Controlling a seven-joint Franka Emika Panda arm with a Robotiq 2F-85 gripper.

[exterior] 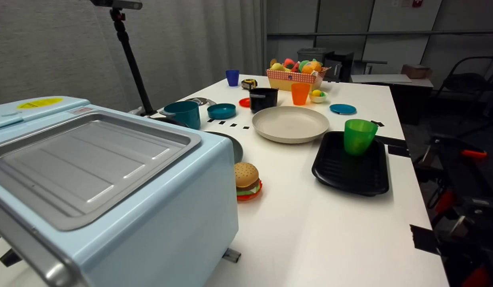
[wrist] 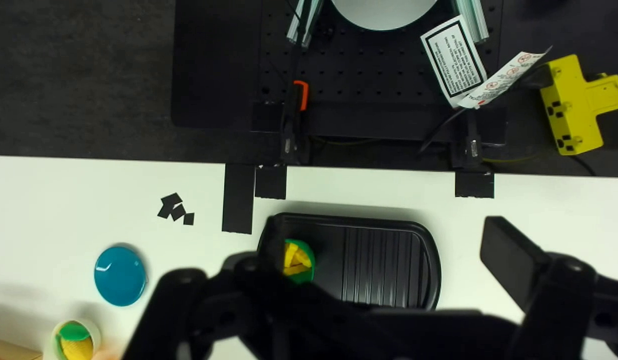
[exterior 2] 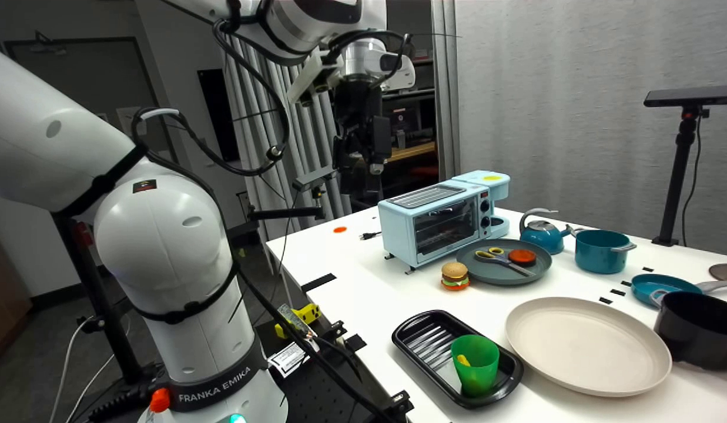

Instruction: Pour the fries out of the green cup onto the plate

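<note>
The white table [exterior: 294, 239] takes up much of both exterior views. In an exterior view the white robot arm [exterior 2: 163, 229] rises beside it, and a light-blue toaster oven [exterior 2: 436, 226] stands on it. A basket [exterior: 284, 83] with a red-checked rim stands well apart from the oven. The round cream-white plate [exterior 2: 586, 346] lies flat on the table, just beside a black tray [wrist: 378, 265]; whether the two touch cannot be told. A gray plate [exterior 2: 492, 276] lies near the oven.

The gripper [wrist: 388, 255] hangs high above the table, well apart from everything on it. In the wrist view its fingers [wrist: 513, 260] are spread wide and hold nothing.

A black pot [exterior: 264, 103] stands just beside the cream-white plate. The green cup [exterior: 358, 137] stands upright in the tray, toward one end. A toy burger [exterior 2: 455, 276] sits on the table just beside the gray plate. The fries [wrist: 296, 257], several short yellow sticks, lie inside the green cup; an exterior view shows only a bit of yellow at its mouth.
</note>
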